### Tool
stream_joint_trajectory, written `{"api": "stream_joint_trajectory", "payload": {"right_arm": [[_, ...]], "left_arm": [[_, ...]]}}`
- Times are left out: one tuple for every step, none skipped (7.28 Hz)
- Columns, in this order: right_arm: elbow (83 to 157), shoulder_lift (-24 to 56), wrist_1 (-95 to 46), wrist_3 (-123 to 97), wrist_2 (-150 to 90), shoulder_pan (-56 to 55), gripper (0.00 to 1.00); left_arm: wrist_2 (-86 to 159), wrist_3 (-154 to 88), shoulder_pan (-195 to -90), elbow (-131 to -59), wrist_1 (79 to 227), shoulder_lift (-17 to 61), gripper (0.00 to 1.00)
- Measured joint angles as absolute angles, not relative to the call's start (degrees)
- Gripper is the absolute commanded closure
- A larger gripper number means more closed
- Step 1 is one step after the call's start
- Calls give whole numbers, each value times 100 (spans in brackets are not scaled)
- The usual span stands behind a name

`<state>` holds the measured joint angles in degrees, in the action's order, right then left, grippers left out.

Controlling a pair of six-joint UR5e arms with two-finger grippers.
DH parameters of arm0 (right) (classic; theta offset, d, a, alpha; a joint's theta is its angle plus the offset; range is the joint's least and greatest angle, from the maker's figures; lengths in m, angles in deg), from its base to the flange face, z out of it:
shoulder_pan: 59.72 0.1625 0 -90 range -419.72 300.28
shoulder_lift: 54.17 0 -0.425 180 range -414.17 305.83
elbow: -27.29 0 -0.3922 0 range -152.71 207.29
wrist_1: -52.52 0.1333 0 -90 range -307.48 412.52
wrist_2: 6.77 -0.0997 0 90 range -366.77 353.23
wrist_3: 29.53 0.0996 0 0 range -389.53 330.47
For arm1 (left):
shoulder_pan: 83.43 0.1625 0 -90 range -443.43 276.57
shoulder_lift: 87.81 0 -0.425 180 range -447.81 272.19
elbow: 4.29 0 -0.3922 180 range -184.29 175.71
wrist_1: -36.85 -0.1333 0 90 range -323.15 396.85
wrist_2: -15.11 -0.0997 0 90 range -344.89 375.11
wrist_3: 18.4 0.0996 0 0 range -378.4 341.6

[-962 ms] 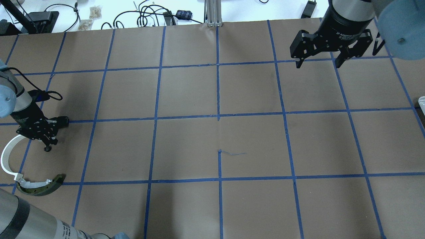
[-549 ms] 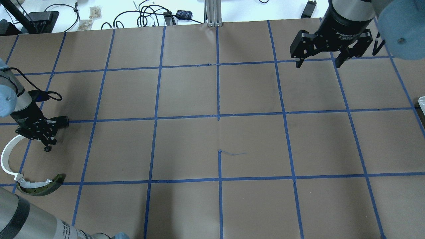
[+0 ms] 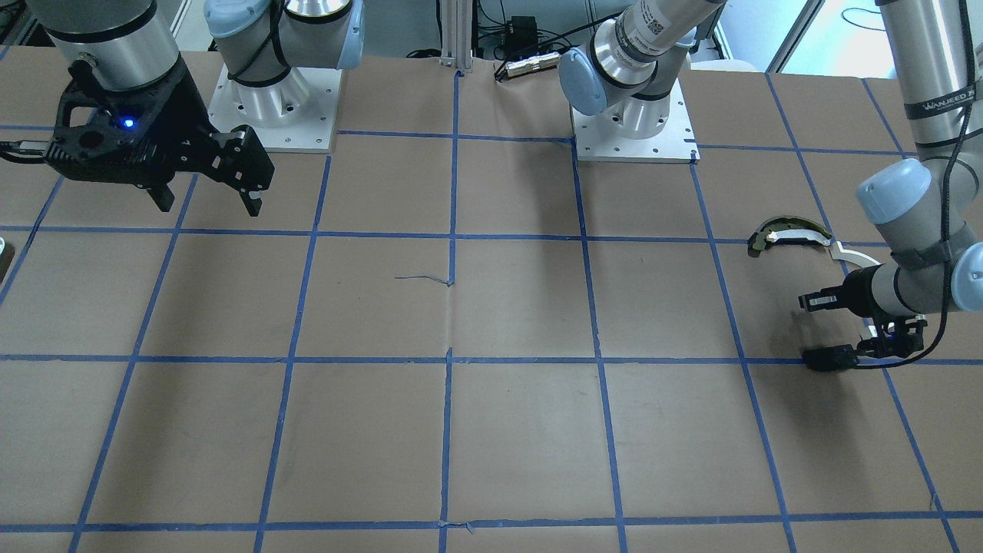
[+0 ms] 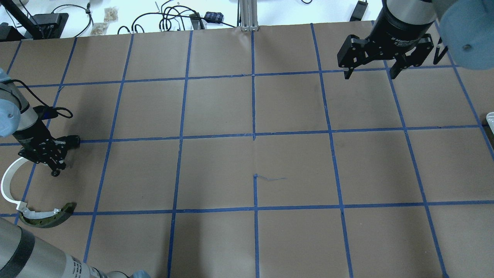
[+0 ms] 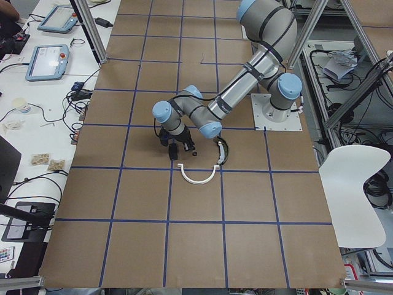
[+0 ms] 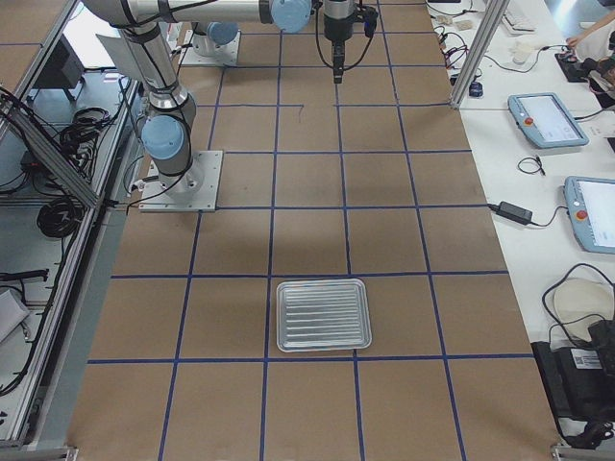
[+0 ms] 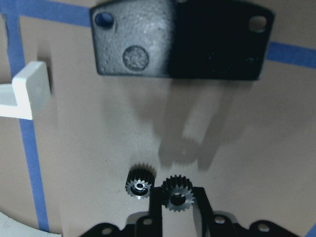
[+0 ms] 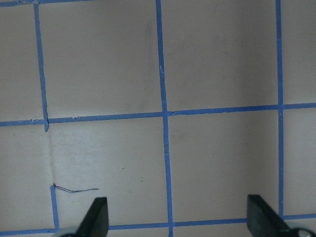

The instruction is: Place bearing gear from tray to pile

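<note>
In the left wrist view, my left gripper (image 7: 177, 193) is shut on a small dark bearing gear (image 7: 176, 196), held low over the paper. A second gear (image 7: 139, 183) lies just to its left. The pile lies around it: a flat black plate (image 7: 177, 42) (image 4: 72, 141), a white curved arc (image 4: 7, 181) and a dark yellowish-edged curved piece (image 4: 48, 218). The left gripper (image 4: 55, 172) (image 3: 806, 299) sits between the plate and the arc. My right gripper (image 4: 370, 71) (image 3: 203, 203) is open and empty, high at the far right. The metal tray (image 6: 323, 315) shows nothing in it.
Blue tape lines divide the brown paper table (image 4: 254, 154) into squares. Cables and small boxes (image 4: 173, 19) lie past its far edge. The left arm's wrist cable (image 4: 58, 112) loops beside the gripper. The tray's edge (image 4: 491, 117) shows at the right border.
</note>
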<state>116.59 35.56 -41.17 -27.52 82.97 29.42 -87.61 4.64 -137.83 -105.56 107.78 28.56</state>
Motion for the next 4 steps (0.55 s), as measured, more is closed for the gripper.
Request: {"api": "stream_joint_trajectory", "payload": {"right_arm": [[11659, 3557, -4113, -2751, 8295, 2923, 0], [11659, 3557, -4105, -2751, 8291, 2902, 0], [11659, 3557, -4101, -2751, 8289, 2891, 0], [11659, 3557, -4101, -2751, 8289, 2881, 0]], "left_arm": [[-8765, 468, -13783, -10560, 10777, 2856, 18], [-8769, 470, -13783, -10560, 10778, 2856, 15], [-8769, 469, -13783, -10546, 10778, 2856, 6], [-8764, 457, -13784, -10517, 10773, 2849, 0]]}}
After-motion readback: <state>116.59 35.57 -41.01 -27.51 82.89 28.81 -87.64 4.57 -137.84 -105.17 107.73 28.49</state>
